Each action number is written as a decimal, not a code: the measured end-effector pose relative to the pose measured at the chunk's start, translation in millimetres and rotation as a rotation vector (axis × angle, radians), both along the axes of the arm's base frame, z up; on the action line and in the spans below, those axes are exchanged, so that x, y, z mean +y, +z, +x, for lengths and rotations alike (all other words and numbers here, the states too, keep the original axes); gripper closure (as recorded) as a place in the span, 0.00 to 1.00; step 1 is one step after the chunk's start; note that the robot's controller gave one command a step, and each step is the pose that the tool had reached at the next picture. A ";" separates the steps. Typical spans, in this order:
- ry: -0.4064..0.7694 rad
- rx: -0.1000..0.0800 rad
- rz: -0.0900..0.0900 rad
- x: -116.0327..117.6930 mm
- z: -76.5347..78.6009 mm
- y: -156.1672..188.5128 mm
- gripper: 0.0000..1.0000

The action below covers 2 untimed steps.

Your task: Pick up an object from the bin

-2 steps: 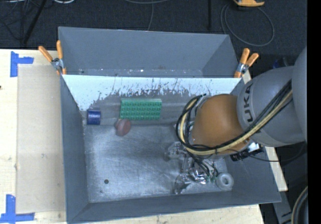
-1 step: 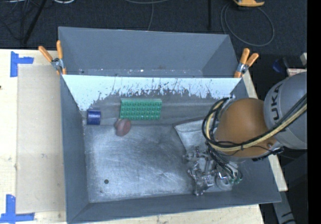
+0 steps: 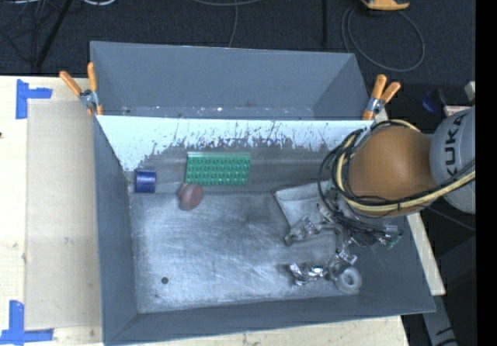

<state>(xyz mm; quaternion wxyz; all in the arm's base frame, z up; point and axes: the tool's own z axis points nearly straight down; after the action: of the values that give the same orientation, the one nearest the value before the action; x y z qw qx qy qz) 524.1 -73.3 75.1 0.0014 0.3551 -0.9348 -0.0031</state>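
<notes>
My gripper [image 3: 300, 253] is low over the bin floor at the right front, open, with bare floor between its two metal fingers. A pale grey wedge-shaped piece [image 3: 297, 198] lies just behind the far finger [image 3: 298, 233], close to it or touching; I cannot tell which. Further left, along the back wall, lie a green studded plate [image 3: 218, 169], a dull red rounded lump [image 3: 189, 195] and a small blue cylinder [image 3: 145, 180].
The arm with its orange dome and cables comes in over the right rim and hides the floor beneath it. A small dark speck [image 3: 165, 281] sits at the front left. The right wall is close behind the gripper.
</notes>
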 end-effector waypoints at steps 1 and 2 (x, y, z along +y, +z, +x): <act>-0.021 -0.003 -0.003 20.4 -30.8 -1.3 0.00; -0.027 -0.008 -0.002 19.2 -28.6 -0.3 1.00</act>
<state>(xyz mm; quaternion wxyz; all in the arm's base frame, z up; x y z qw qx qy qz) 495.5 -54.1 74.8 -0.0018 0.3426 -0.9395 -0.0009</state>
